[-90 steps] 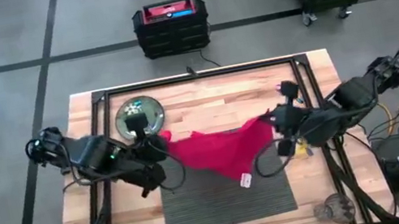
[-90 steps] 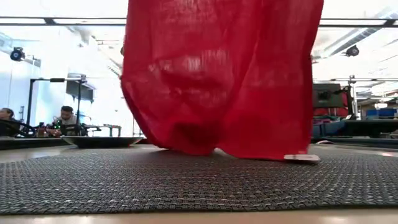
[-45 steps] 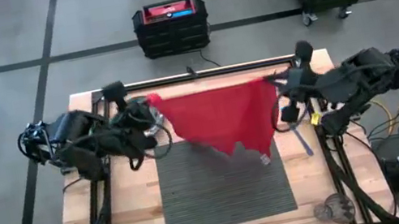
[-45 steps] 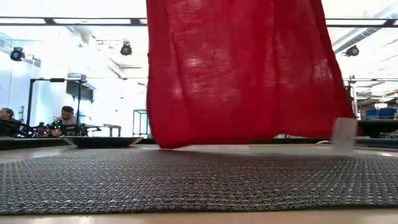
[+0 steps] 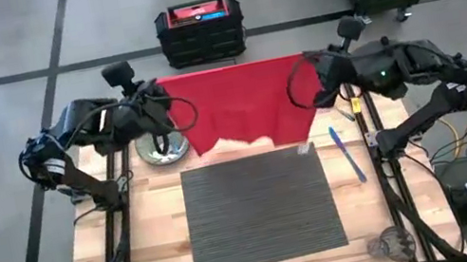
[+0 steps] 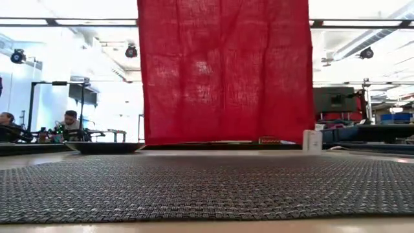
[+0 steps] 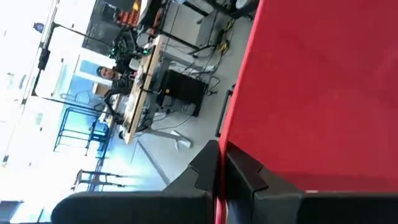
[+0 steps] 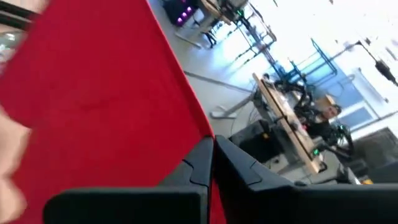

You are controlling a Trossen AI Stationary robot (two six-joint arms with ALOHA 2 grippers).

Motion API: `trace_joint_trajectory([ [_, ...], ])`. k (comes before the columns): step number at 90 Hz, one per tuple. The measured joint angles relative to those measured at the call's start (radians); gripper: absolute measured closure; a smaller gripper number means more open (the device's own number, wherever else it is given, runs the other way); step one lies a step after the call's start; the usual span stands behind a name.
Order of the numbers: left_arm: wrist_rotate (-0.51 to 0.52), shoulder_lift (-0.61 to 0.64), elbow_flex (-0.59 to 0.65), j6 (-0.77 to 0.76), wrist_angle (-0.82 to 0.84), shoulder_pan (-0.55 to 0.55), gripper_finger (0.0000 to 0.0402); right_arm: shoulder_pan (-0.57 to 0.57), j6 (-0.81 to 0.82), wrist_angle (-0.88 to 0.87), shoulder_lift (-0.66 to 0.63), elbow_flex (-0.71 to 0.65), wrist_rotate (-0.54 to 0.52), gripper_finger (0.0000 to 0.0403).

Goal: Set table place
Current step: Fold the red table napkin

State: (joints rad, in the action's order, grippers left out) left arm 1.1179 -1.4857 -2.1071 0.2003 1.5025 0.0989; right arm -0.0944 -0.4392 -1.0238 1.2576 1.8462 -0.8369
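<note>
A red napkin [image 5: 243, 105] hangs as a flat sheet over the far part of the table [image 5: 158, 250], held at its two upper corners. My left gripper [image 5: 161, 93] is shut on the left corner and my right gripper [image 5: 308, 74] on the right one. In the low view the napkin [image 6: 223, 71] hangs straight, its lower edge low behind the dark grey placemat [image 5: 262, 208], with a white tag [image 6: 312, 140] at one lower corner. The green plate [image 5: 162, 148] lies partly under my left arm. A blue utensil [image 5: 347, 154] and a clear glass [image 5: 388, 243] rest on the wood at the right. My left gripper pinches the napkin's upper left corner [image 7: 233, 140] between its two fingers, with the cloth's side edge running out from between them. The napkin is lifted and hangs below the hold, drawn flat toward the other arm. My right gripper pinches the napkin's upper right corner [image 8: 196, 134] between its two fingers, with the cloth's side edge coming out from between them. The cloth hangs below the hold and is stretched flat along its top edge.
A black and red case [image 5: 200, 31] stands on the floor beyond the far edge. The black frame rails [image 5: 119, 219] run along both sides of the table. People sit at desks [image 6: 68, 123] in the room behind. Bare wood lies beside the placemat.
Both grippers have risen and gone toward the table's far edge, moving apart. The napkin sagged between them with its lower end on the placemat. It has been lifted off the placemat and spread into a flat, taut sheet.
</note>
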Motion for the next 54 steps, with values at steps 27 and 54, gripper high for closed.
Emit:
trace_joint_trajectory([
  [27,-0.178,-0.001,0.091,-0.334,0.07,0.275,0.0401,-0.295,0.394,-0.223,0.036,-0.117,0.087,0.0403],
  [54,-0.42,-0.01,0.401,-0.759,0.016,0.482,0.0401,-0.576,0.777,-0.217,0.149,-0.292,0.142,0.0403],
])
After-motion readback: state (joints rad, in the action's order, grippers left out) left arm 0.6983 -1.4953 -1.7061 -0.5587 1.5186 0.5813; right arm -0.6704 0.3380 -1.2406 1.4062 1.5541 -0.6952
